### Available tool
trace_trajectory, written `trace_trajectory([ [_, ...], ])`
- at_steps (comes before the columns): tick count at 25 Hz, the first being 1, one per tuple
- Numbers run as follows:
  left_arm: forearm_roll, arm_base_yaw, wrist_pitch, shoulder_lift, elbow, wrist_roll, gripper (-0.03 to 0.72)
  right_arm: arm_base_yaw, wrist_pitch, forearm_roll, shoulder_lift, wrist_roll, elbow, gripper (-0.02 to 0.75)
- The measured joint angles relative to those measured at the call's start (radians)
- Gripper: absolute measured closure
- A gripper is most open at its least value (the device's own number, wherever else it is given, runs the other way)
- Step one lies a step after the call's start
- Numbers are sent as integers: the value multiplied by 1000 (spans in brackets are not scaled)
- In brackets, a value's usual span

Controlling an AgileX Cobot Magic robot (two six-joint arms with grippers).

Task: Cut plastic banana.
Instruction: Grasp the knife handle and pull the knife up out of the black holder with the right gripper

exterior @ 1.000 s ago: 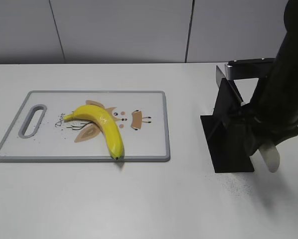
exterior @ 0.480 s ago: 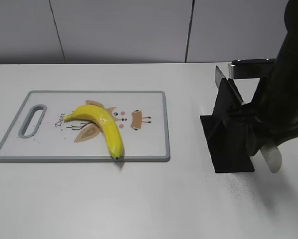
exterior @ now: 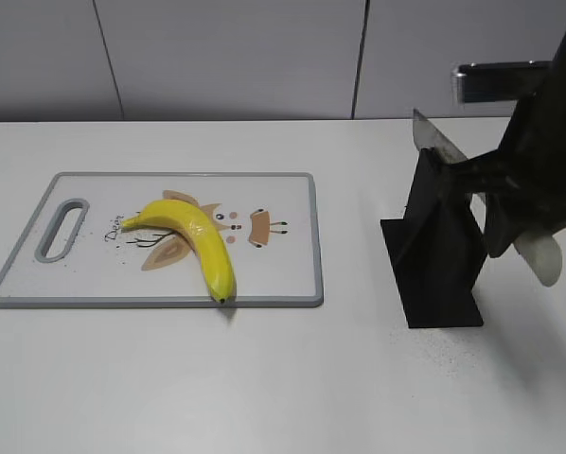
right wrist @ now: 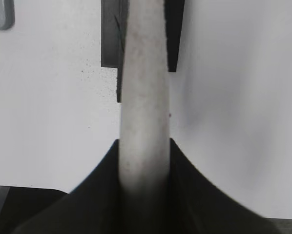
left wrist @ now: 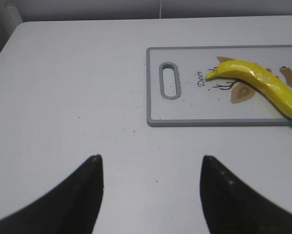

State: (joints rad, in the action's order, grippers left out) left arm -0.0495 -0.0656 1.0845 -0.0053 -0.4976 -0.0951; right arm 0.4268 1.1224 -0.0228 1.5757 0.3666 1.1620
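A yellow plastic banana (exterior: 193,236) lies on a white cutting board (exterior: 274,274) with a grey rim; both also show in the left wrist view, the banana (left wrist: 258,84) on the board (left wrist: 185,109). My right gripper (exterior: 510,213) is shut on the pale handle (right wrist: 143,97) of a knife (exterior: 434,140), whose blade sticks up out of the black knife stand (exterior: 434,260). My left gripper (left wrist: 151,163) is open and empty above bare table, left of the board.
The black stand sits on the white table right of the board. A grey wall runs along the back edge of the table. The board has a handle slot (exterior: 63,227) at its left end.
My right gripper has risen and shifted right with the knife, drawing the blade upward out of the stand. The banana and board have not moved.
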Motion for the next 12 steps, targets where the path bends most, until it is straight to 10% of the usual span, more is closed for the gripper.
trace_trajectory([
  [12, 0, 0, 0, 0, 0, 0, 98, 3, 94, 65, -20, 6, 230, 578],
])
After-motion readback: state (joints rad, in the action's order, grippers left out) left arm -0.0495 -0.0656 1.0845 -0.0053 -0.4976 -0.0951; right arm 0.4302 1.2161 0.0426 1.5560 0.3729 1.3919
